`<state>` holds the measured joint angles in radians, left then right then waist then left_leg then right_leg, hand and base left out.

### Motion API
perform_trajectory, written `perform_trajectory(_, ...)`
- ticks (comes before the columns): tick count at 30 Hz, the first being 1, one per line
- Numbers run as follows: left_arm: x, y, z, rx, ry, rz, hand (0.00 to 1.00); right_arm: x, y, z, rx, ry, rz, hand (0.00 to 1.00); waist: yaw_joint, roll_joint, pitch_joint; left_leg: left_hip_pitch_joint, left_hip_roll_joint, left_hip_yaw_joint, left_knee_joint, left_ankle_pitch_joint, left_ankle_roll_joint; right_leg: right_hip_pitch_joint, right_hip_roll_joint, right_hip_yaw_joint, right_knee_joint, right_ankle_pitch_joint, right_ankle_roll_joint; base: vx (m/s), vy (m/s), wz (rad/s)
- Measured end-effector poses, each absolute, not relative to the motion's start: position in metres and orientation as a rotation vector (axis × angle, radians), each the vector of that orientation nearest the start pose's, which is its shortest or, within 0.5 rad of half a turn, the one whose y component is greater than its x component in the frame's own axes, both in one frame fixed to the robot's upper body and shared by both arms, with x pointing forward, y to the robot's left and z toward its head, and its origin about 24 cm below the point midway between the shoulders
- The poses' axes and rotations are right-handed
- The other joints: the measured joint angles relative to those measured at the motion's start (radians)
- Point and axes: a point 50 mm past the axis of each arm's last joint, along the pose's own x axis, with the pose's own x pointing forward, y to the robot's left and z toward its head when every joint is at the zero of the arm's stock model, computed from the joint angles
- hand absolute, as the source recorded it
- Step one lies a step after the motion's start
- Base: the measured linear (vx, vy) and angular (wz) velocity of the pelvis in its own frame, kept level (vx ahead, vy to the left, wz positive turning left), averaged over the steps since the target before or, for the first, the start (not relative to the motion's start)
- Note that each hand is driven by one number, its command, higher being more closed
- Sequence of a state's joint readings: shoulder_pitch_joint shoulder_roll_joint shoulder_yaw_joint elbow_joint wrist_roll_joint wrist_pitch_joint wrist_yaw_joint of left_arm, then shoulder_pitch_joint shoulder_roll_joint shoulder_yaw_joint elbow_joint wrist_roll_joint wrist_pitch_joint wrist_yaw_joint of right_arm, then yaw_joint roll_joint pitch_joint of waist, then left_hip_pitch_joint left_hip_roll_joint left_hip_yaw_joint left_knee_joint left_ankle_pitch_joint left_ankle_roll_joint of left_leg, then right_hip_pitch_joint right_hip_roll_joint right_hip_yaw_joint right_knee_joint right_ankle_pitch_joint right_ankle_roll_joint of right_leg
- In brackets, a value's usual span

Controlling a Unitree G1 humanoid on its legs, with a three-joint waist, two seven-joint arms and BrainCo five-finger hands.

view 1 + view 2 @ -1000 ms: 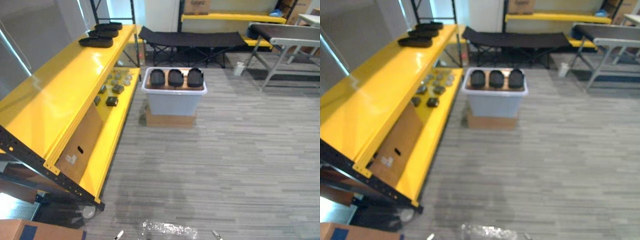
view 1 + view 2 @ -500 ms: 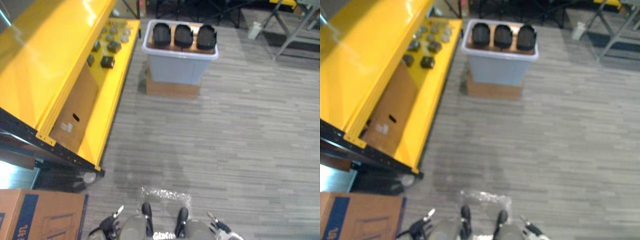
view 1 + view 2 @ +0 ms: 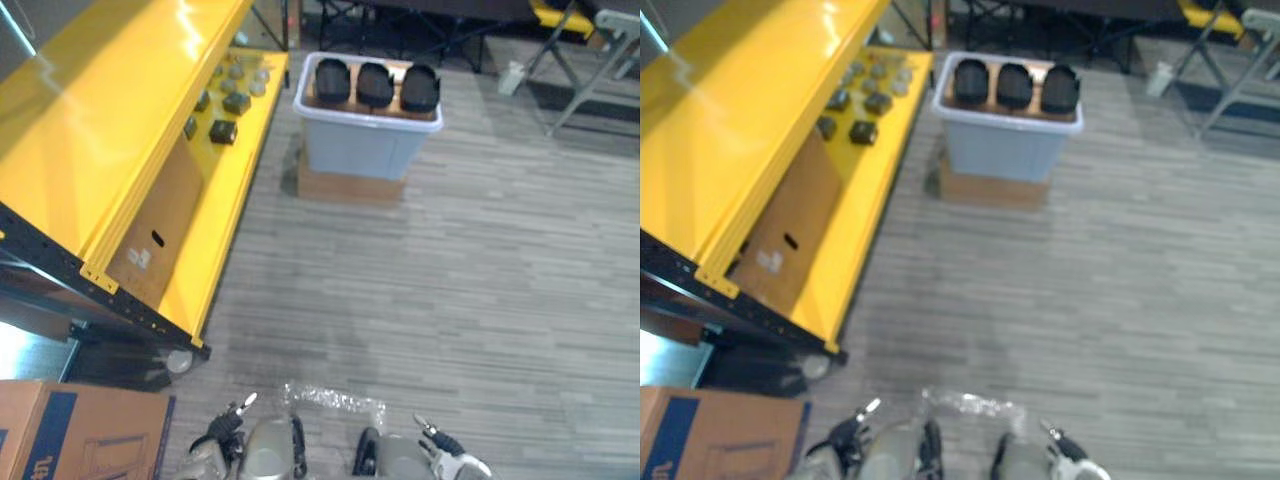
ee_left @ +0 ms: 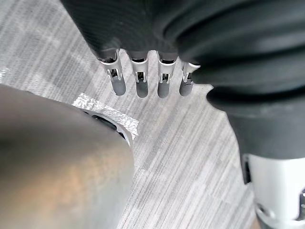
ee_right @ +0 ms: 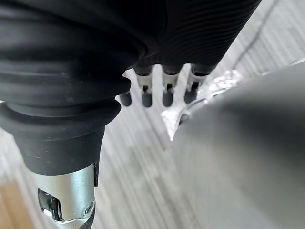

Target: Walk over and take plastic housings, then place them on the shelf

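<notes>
Housings [image 3: 375, 84] sit in the bin [image 3: 362, 152]; wrist views show left hand [image 4: 141, 78], right hand [image 5: 167, 89] straight-fingered, empty.

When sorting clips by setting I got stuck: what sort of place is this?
Likely a warehouse or factory storeroom: yellow steel shelf, a grey tote of black plastic housings, a cardboard box.

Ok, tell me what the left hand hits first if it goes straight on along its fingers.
Most likely the grey floor: the left hand hangs, fingers straight, pointing down at it, with a crinkled clear film close beside that line. Depth is unclear.
</notes>
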<state>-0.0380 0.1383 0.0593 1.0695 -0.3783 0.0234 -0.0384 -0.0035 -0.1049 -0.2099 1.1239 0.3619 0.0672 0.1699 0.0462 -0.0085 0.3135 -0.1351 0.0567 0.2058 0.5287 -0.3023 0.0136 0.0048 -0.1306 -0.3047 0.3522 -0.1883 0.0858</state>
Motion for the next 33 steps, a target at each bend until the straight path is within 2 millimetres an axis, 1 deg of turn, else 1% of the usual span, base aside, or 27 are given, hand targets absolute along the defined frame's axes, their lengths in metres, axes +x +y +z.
perform_trajectory(3,0.131,0.207,-0.151,-0.269,1.020,0.279,0.00,0.108,-0.206,-0.160,0.422,1.086,-0.273,0.00,0.001,0.009,-0.006,0.034,0.004,-0.001,-0.008,0.001,0.002,0.035,0.007,0.001,-0.018,0.004,0.000,-0.04,-0.006,-0.01)
perform_trajectory(6,0.108,0.209,-0.158,-0.260,1.078,0.308,0.00,0.098,-0.205,-0.163,0.390,1.133,-0.274,0.00,0.003,0.017,-0.074,0.047,0.003,0.006,-0.037,0.005,0.007,0.050,0.013,0.004,-0.059,0.018,0.007,0.01,0.018,-0.07)
perform_trajectory(8,0.095,0.210,-0.161,-0.255,1.116,0.329,0.00,0.096,-0.207,-0.163,0.390,1.144,-0.291,0.00,0.003,0.020,-0.090,0.044,0.004,0.012,-0.040,0.004,0.007,0.049,0.017,0.008,-0.074,0.027,0.002,0.03,0.027,-0.08)
perform_trajectory(9,0.093,0.210,-0.161,-0.255,1.123,0.331,0.00,0.096,-0.207,-0.163,0.394,1.143,-0.301,0.00,0.003,0.020,-0.090,0.042,0.005,0.014,-0.038,0.002,0.009,0.046,0.017,0.009,-0.072,0.027,0.002,0.02,0.046,-0.05)
perform_trajectory(10,0.086,0.211,-0.163,-0.242,1.152,0.327,0.00,0.096,-0.208,-0.163,0.423,1.134,-0.336,0.00,0.002,0.018,-0.093,0.012,0.005,0.014,-0.006,-0.018,0.027,0.004,0.004,0.010,-0.014,-0.002,0.015,0.02,0.044,-0.01)
perform_trajectory(12,0.083,0.212,-0.164,-0.237,1.174,0.328,0.00,0.095,-0.209,-0.163,0.444,1.128,-0.365,0.00,0.000,0.012,-0.088,-0.005,0.005,0.011,0.032,-0.044,0.038,-0.026,-0.011,0.017,0.071,-0.028,0.023,0.03,0.042,0.03)
perform_trajectory(13,0.080,0.212,-0.164,-0.239,1.187,0.334,0.00,0.093,-0.209,-0.164,0.482,1.125,-0.394,0.00,0.000,0.008,-0.079,0.001,0.011,0.008,0.057,-0.064,0.039,-0.060,-0.021,0.042,0.179,-0.033,0.025,0.05,0.047,0.02)
perform_trajectory(14,0.077,0.214,-0.165,-0.237,1.194,0.338,0.00,0.091,-0.208,-0.164,0.516,1.118,-0.419,0.00,-0.002,0.001,-0.073,0.017,0.017,0.008,0.065,-0.076,0.044,-0.087,-0.025,0.062,0.247,-0.043,0.020,0.09,0.011,0.01)
perform_trajectory(15,0.071,0.215,-0.166,-0.237,1.210,0.347,0.00,0.084,-0.206,-0.166,0.550,1.137,-0.441,0.00,-0.003,-0.006,-0.072,0.043,0.022,0.003,0.067,-0.091,0.037,-0.089,-0.024,0.069,0.261,-0.054,0.007,0.09,-0.030,0.03)
perform_trajectory(16,0.069,0.217,-0.166,-0.240,1.213,0.355,0.00,0.079,-0.206,-0.167,0.561,1.152,-0.450,0.00,-0.003,-0.013,-0.076,0.050,0.028,0.001,0.067,-0.096,0.036,-0.086,-0.019,0.071,0.241,-0.054,0.008,0.09,-0.103,0.08)
perform_trajectory(17,0.069,0.217,-0.165,-0.246,1.210,0.361,0.00,0.068,-0.206,-0.169,0.582,1.180,-0.468,0.00,-0.003,-0.021,-0.080,0.061,0.040,-0.005,0.066,-0.105,0.027,-0.090,0.000,0.088,0.169,-0.051,0.011,0.10,-0.136,0.08)
perform_trajectory(18,0.071,0.218,-0.165,-0.247,1.204,0.366,0.00,0.053,-0.204,-0.172,0.616,1.209,-0.488,0.00,-0.003,-0.024,-0.079,0.067,0.050,-0.007,0.065,-0.118,0.028,-0.099,0.015,0.106,0.083,-0.041,0.024,0.11,-0.165,0.05)
perform_trajectory(19,0.072,0.217,-0.165,-0.233,1.204,0.358,0.00,0.043,-0.201,-0.174,0.651,1.226,-0.508,0.00,-0.008,-0.021,-0.078,0.067,0.060,-0.013,0.065,-0.126,0.025,-0.117,0.022,0.118,0.052,-0.010,0.026,0.10,-0.129,0.03)
perform_trajectory(20,0.073,0.217,-0.165,-0.232,1.202,0.356,0.00,0.034,-0.200,-0.175,0.685,1.239,-0.532,0.00,-0.012,-0.016,-0.080,0.066,0.066,-0.017,0.064,-0.131,0.022,-0.124,0.024,0.118,0.036,0.005,0.027,0.10,-0.099,0.03)
perform_trajectory(21,0.076,0.215,-0.165,-0.248,1.192,0.363,0.00,0.019,-0.198,-0.176,0.734,1.261,-0.570,0.00,-0.019,-0.009,-0.083,0.068,0.081,-0.025,0.065,-0.141,0.012,-0.138,0.029,0.118,0.006,0.029,0.024,0.13,-0.087,-0.04)
perform_trajectory(22,0.078,0.216,-0.164,-0.269,1.178,0.385,0.00,0.004,-0.195,-0.176,0.762,1.286,-0.594,0.00,-0.023,-0.002,-0.081,0.073,0.105,-0.026,0.066,-0.153,-0.009,-0.147,0.038,0.118,-0.017,0.058,0.017,0.15,-0.089,-0.09)
perform_trajectory(23,0.080,0.217,-0.164,-0.280,1.170,0.398,0.00,-0.001,-0.193,-0.176,0.752,1.306,-0.587,0.00,-0.026,0.000,-0.080,0.078,0.117,-0.027,0.067,-0.160,-0.022,-0.145,0.044,0.118,-0.028,0.080,0.015,0.20,-0.099,-0.17)
perform_trajectory(24,0.085,0.218,-0.162,-0.295,1.142,0.414,0.00,-0.013,-0.186,-0.177,0.748,1.351,-0.559,0.00,-0.029,0.001,-0.081,0.095,0.139,-0.026,0.068,-0.174,-0.046,-0.135,0.053,0.098,-0.029,0.125,0.001,0.27,-0.130,-0.09)
perform_trajectory(25,0.093,0.215,-0.161,-0.306,1.111,0.410,0.00,-0.019,-0.182,-0.177,0.763,1.366,-0.550,0.00,-0.035,0.008,-0.080,0.122,0.161,-0.028,0.051,-0.174,-0.068,-0.127,0.064,0.078,0.017,0.095,-0.019,0.31,-0.143,-0.05)
perform_trajectory(26,0.097,0.215,-0.159,-0.309,1.097,0.412,0.00,-0.022,-0.182,-0.177,0.753,1.378,-0.545,0.00,-0.036,0.010,-0.080,0.139,0.160,-0.026,0.035,-0.172,-0.072,-0.137,0.060,0.078,0.059,0.069,-0.024,0.37,-0.185,0.08)
perform_trajectory(27,0.107,0.210,-0.157,-0.315,1.068,0.401,0.00,-0.023,-0.180,-0.177,0.734,1.393,-0.531,0.00,-0.038,0.015,-0.081,0.159,0.157,-0.027,0.014,-0.174,-0.077,-0.155,0.048,0.078,0.133,0.033,-0.029,0.87,-0.317,0.39)
perform_trajectory(28,0.105,0.182,-0.162,-0.408,1.077,0.440,0.00,-0.022,-0.212,-0.174,0.487,1.389,-0.545,0.00,-0.063,0.085,-0.131,0.063,0.188,-0.078,0.339,-0.110,-0.098,-0.129,0.029,0.055,0.288,-0.165,-0.050,0.95,-0.276,0.44)
perform_trajectory(29,0.102,0.180,-0.163,-0.410,1.091,0.450,0.00,-0.014,-0.220,-0.173,0.442,1.347,-0.560,0.00,-0.061,0.094,-0.135,0.022,0.176,-0.110,0.449,-0.054,-0.119,-0.070,0.025,0.059,0.240,-0.164,-0.050,0.94,-0.169,0.52)
perform_trajectory(30,0.099,0.180,-0.163,-0.412,1.090,0.455,0.00,-0.016,-0.227,-0.171,0.410,1.341,-0.577,0.00,-0.056,0.090,-0.133,-0.015,0.163,-0.104,0.495,-0.067,-0.111,-0.011,0.010,0.062,0.199,-0.161,-0.045,0.42,0.078,0.32)
perform_trajectory(31,0.096,0.182,-0.163,-0.414,1.093,0.465,0.00,-0.012,-0.231,-0.171,0.387,1.330,-0.571,0.00,-0.056,0.087,-0.133,-0.059,0.145,-0.093,0.514,-0.073,-0.099,0.022,0.002,0.070,0.170,-0.158,-0.040,0.38,0.128,0.44)
perform_trajectory(32,0.093,0.187,-0.162,-0.451,1.077,0.507,0.00,-0.005,-0.238,-0.169,0.351,1.309,-0.570,0.00,-0.046,0.089,-0.133,-0.143,0.137,-0.079,0.516,-0.085,-0.072,0.070,-0.001,0.059,0.112,-0.159,-0.037,0.30,0.140,0.41)
perform_trajectory(33,0.092,0.189,-0.161,-0.466,1.065,0.525,0.00,-0.003,-0.242,-0.168,0.298,1.318,-0.536,0.00,-0.038,0.084,-0.131,-0.191,0.119,-0.079,0.494,-0.084,-0.072,0.097,-0.001,0.060,0.065,-0.174,-0.040,0.31,0.197,0.45)
